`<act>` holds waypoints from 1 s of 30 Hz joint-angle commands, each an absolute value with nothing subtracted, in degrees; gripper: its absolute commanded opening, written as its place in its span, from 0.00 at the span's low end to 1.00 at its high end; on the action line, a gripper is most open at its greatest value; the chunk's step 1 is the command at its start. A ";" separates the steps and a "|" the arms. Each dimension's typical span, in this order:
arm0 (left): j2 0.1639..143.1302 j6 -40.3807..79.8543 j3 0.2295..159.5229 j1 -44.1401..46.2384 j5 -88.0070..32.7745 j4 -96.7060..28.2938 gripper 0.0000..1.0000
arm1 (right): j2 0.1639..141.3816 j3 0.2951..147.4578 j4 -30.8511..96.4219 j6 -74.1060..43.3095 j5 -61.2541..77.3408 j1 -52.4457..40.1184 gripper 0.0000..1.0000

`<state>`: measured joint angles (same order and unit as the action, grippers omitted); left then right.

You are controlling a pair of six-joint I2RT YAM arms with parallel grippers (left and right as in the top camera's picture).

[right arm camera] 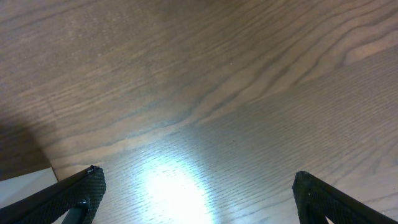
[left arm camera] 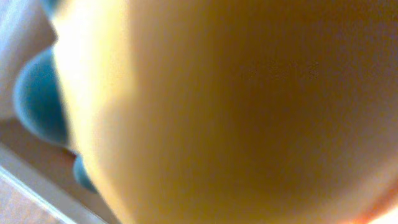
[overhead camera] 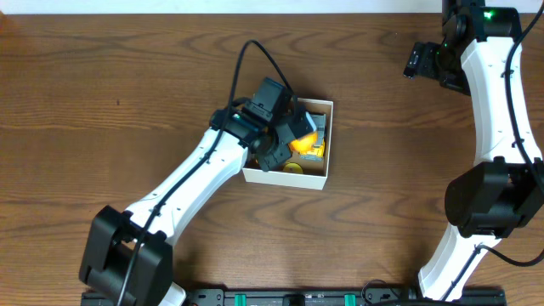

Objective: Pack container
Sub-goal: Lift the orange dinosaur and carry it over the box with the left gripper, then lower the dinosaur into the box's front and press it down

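The container (overhead camera: pixel 287 178), a small white-walled cardboard box, sits at the table's middle and holds several small toys, yellow and grey among them. My left gripper (overhead camera: pixel 287 129) reaches into it from the left, with a yellow toy (overhead camera: pixel 303 127) at its jaws. In the left wrist view that yellow toy (left arm camera: pixel 236 112) fills the frame as a blur and hides the fingers. A blue rounded piece (left arm camera: pixel 37 99) and the box wall (left arm camera: pixel 37 180) show at the left edge. My right gripper (right arm camera: pixel 199 193) is open and empty above bare wood, far from the box, at the overhead's top right (overhead camera: pixel 416 61).
The wooden table (overhead camera: pixel 102 102) surrounds the box on all sides. The right arm's white links run down the right edge (overhead camera: pixel 497 127). A pale surface shows in the right wrist view's bottom left corner (right arm camera: pixel 18 183).
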<state>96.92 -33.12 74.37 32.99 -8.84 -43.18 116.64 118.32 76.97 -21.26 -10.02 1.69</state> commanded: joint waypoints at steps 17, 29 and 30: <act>97.93 -33.82 73.14 33.19 -8.99 -44.45 0.39 | 117.14 118.04 77.21 -21.34 -10.04 1.80 0.99; 95.42 -33.82 73.52 33.19 -7.25 -42.15 0.47 | 117.14 118.04 77.19 -21.34 -10.07 1.80 0.99; 95.46 -33.80 73.52 33.19 -7.25 -42.39 0.48 | 117.14 118.04 77.19 -21.34 -10.07 1.80 0.99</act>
